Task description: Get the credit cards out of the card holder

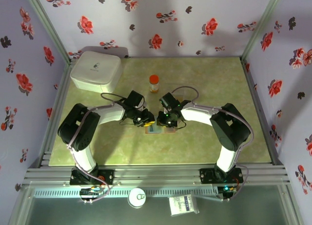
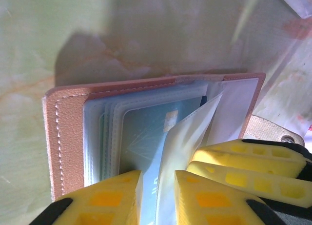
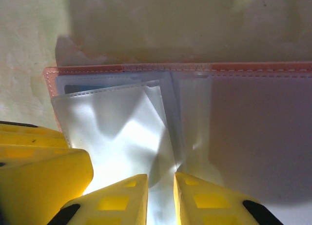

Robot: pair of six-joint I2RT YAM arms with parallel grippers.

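You are working on a table (image 1: 219,88) with a pale green, marbled surface, glossy enough to catch glare in the left wrist view. Pale lilac walls (image 1: 195,30) printed with red and dark flowers close it in on three sides, and aluminium posts (image 1: 48,30) rise at the back corners. A metal rail (image 1: 156,175) runs along the near edge, where both arm bases are bolted. At the back left sits a white box (image 1: 96,70) with rounded corners. A small orange-capped bottle (image 1: 154,82) stands upright near mid-table, just behind the point where the arms meet. Below the rail, a round white object (image 1: 137,197) and a white packet (image 1: 183,204) lie on a lower ledge.

The card holder (image 2: 68,137) lies open on the table at the centre, between your two grippers. Its reddish-brown stitched cover is underneath and its clear sleeves are fanned on top. A teal card (image 2: 146,132) sits inside one sleeve. Your left gripper (image 2: 157,178) has its fingers (image 2: 112,195) a narrow gap apart with a loose clear sleeve running between them; you cannot tell whether they pinch it. Your right gripper (image 3: 161,178) stands likewise, narrowly parted around a sleeve, and its grip is just as unclear. The two grippers are just beside each other over the holder.
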